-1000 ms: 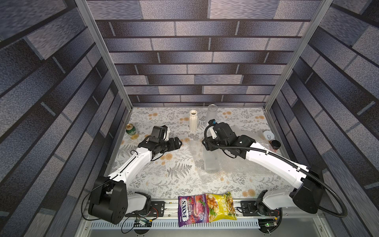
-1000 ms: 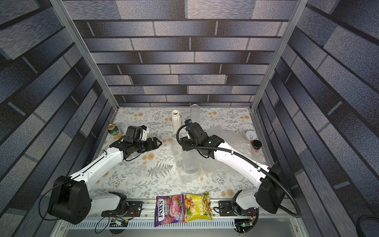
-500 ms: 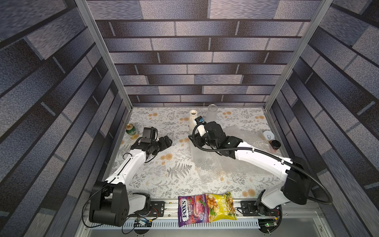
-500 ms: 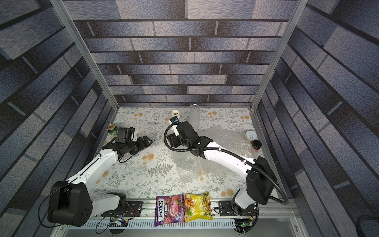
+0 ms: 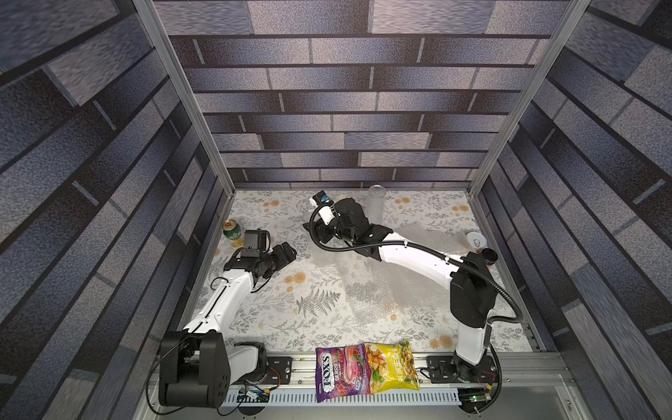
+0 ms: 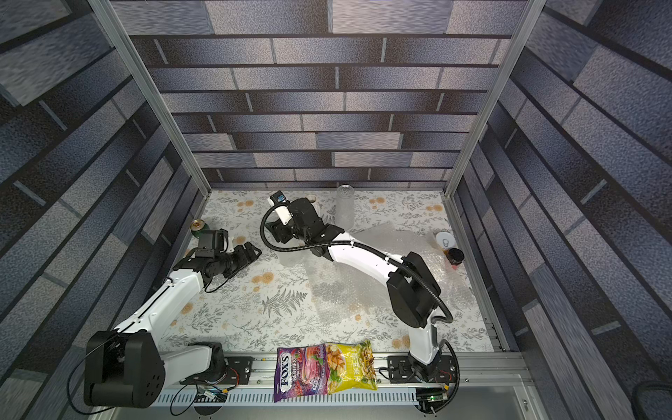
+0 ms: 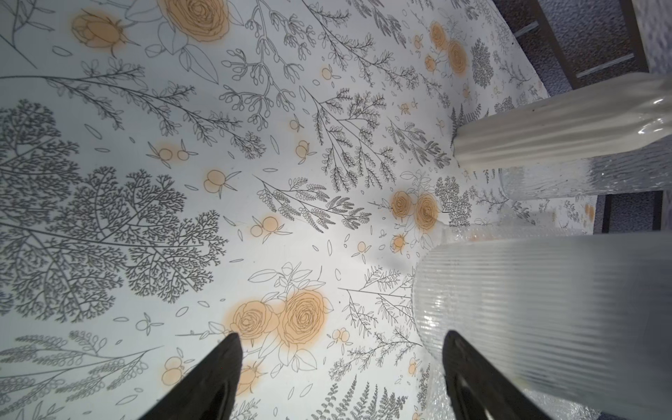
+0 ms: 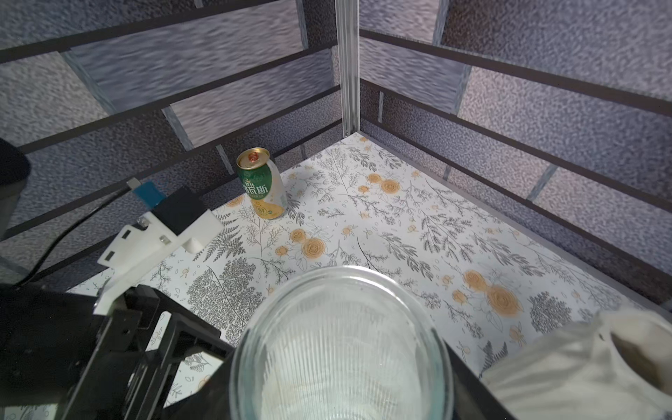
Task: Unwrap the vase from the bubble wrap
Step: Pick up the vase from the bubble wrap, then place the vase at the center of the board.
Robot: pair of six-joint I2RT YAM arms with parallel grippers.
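My right gripper (image 8: 342, 385) is shut on a clear ribbed glass vase (image 8: 342, 345); a dark finger sits on each side of its rim. In a top view the vase (image 5: 322, 254) hangs below that gripper (image 5: 320, 232), left of centre near the back. The bubble wrap (image 5: 382, 291) lies spread flat on the floral table beneath the right arm, apart from the vase; an edge of it shows in the left wrist view (image 7: 436, 400). My left gripper (image 7: 342, 336) is open with nothing between its fingers, just left of the vase (image 7: 545, 309), also in both top views (image 5: 287, 251).
A white ribbed vase (image 7: 545, 123) and a tall clear glass (image 5: 376, 203) stand at the back. A green can (image 5: 231, 230) is at the left wall. A white cup (image 5: 476, 240) and dark jar (image 5: 489, 256) sit at the right. Two snack bags (image 5: 367, 367) lie on the front rail.
The right arm has carried the vase off the bubble wrap, leftward and toward the back. The left arm has drawn back to the left, toward the can.
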